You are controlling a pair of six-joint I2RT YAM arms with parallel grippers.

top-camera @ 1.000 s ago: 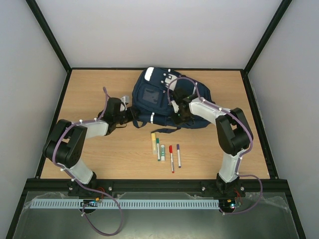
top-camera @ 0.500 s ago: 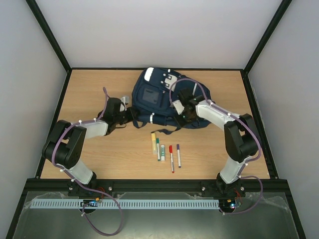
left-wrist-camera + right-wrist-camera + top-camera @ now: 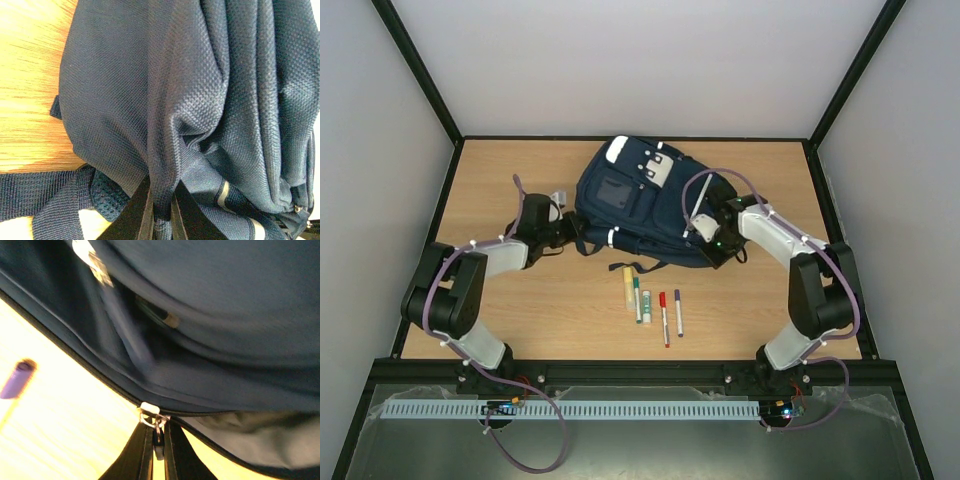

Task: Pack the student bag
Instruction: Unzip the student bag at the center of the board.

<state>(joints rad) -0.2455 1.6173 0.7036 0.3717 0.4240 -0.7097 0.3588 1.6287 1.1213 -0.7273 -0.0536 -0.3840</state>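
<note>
The student bag (image 3: 640, 205), navy with grey patches and white stripes, lies flat at the back middle of the table. My left gripper (image 3: 570, 233) is at its left edge; in the left wrist view this left gripper (image 3: 162, 184) is shut on a fold of the bag's fabric (image 3: 165, 100). At the bag's front right corner my right gripper (image 3: 716, 245) is shut on the zipper pull (image 3: 158, 436), just below the metal slider (image 3: 150, 410). Behind the zip line the bag (image 3: 210, 340) shows a dark gap.
Several pens and markers lie in a row in front of the bag: a yellow one (image 3: 628, 285), a green one (image 3: 638, 298), a red one (image 3: 663, 316) and a purple one (image 3: 679, 311). A dark strap (image 3: 645, 265) trails from the bag's front edge.
My right gripper has shut on the zipper pull and drawn it right and toward the front. The bag has swung and slid left. The left gripper has shifted left with the fabric.
</note>
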